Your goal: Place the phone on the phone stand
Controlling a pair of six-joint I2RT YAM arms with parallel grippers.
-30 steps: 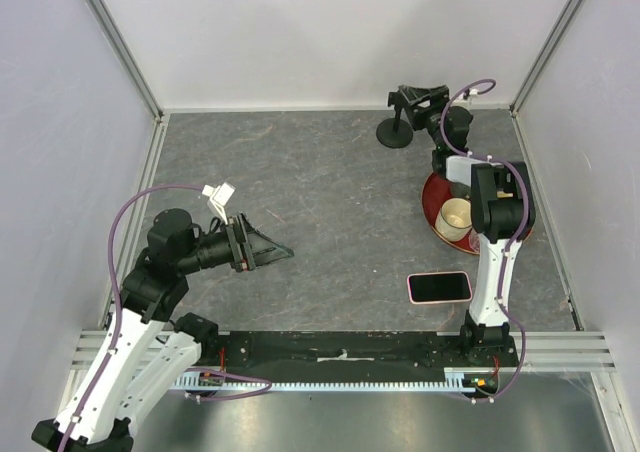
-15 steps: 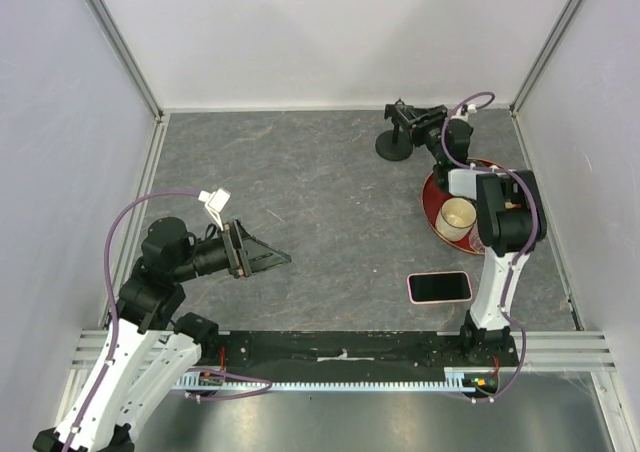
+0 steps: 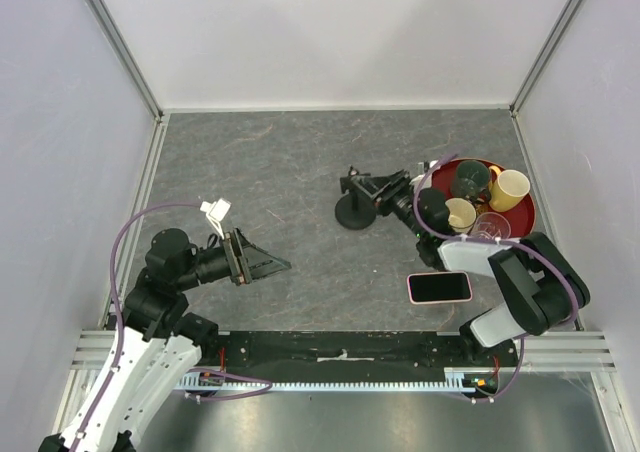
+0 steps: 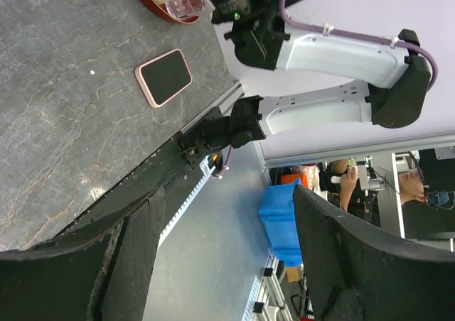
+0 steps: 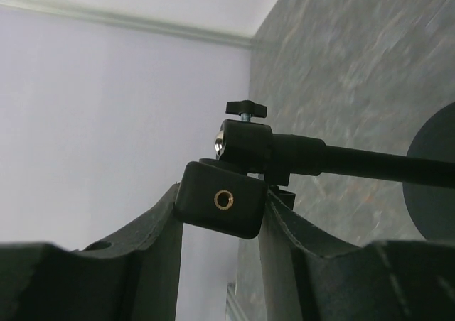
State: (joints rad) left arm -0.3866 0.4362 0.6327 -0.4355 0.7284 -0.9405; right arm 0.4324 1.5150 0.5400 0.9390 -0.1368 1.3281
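My right gripper (image 3: 378, 190) has dragged the phone stand (image 3: 354, 213) from the far corner to mid-table, still clamped on its cradle, phone (image 3: 439, 287) flat near my right base, left gripper (image 3: 272, 264) spread open.

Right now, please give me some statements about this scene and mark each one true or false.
1. The phone lies on the table, screen up. True.
2. The right gripper is shut on the stand's top. True.
3. The left gripper holds the phone. False: it is open and empty.
4. The phone sits on the stand. False: they are apart.
5. The tray holds cups. True.
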